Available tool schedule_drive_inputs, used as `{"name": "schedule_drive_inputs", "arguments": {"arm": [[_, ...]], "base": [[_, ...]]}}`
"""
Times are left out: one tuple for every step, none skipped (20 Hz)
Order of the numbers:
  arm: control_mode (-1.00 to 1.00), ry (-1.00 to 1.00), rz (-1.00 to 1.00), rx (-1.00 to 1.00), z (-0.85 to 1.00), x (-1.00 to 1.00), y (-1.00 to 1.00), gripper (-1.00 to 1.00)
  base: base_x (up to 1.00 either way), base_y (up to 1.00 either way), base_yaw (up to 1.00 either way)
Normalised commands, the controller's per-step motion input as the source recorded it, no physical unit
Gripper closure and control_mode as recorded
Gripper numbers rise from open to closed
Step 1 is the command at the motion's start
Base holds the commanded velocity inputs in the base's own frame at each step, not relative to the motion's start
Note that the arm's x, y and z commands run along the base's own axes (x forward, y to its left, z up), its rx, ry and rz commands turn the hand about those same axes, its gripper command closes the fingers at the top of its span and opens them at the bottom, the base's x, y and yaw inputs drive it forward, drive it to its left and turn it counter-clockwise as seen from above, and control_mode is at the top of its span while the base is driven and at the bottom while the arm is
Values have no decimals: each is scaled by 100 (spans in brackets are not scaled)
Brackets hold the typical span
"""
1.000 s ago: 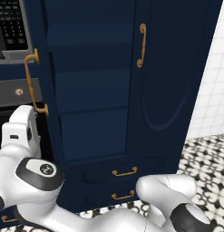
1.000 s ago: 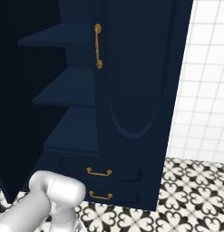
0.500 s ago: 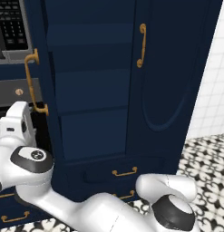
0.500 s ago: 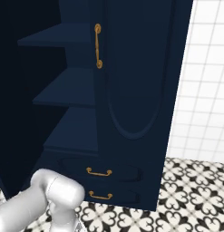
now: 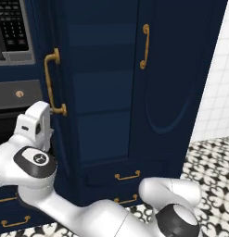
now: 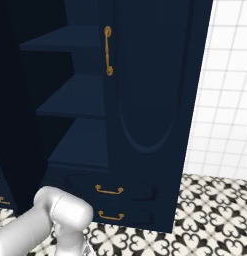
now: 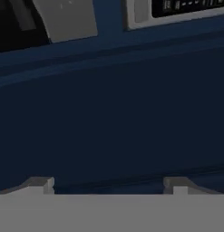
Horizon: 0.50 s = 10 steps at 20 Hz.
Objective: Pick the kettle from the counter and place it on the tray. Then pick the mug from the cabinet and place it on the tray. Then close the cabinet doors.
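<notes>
The tall dark blue cabinet (image 5: 106,92) with shelves inside stands in front of the robot. Its shelves (image 6: 75,95) are bare in the right base view. Under the shelves sit two small drawers (image 6: 112,192) with little gold handles.

Of the two tall dark blue cabinet doors (image 5: 181,78), with curved shapes pressed into them, only the left one is swung out from the cabinet. The right door hangs at the right side of the cabinet. Its long gold handle (image 5: 144,46) is near the door's left edge. The left door (image 5: 58,92) sticks out at the left side of the cabinet, edge-on to the left base view. Its long gold handle (image 5: 52,83) faces left, away from the cabinet.

The white arm's hand (image 5: 36,125) is just to the left of that left door, close to the lower end of its gold handle. I cannot tell if it touches the door. In the hand view the two finger tips (image 7: 41,185) stand far apart, so the hand is spread wide and pinches nothing. A flat dark blue surface sits right in front of them.

To the left of the cabinet there is a grey panel with black buttons (image 5: 11,28). To the right of the cabinet is a white tiled wall (image 6: 225,100). The floor (image 6: 210,220) has black and white patterned tiles.
</notes>
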Motion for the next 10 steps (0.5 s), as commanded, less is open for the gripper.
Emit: {"name": "schedule_drive_inputs", "arguments": {"arm": [[-100, -5, -2, 19, 0, 10, -98, -100], [-100, -6, 0, 21, 0, 19, -100, -100], [-100, -7, 0, 24, 0, 26, -100, -100], [-100, -7, 0, 25, 0, 33, -100, -100], [-100, -8, 0, 26, 0, 35, -100, -100], [-100, -7, 2, 27, 0, 43, -100, -100], [-100, -10, 6, 26, 0, 46, -100, -100], [-100, -11, 8, 27, 0, 47, -100, -100], [-100, -12, 11, 27, 0, 49, -100, -100], [-100, -13, 12, 27, 0, 47, -100, -100]], "base": [[0, 0, 0], [0, 0, 0], [0, 0, 0], [0, 0, 0], [0, 0, 0], [0, 0, 0], [0, 0, 0], [0, 0, 0], [0, 0, 0], [0, 0, 0]]}}
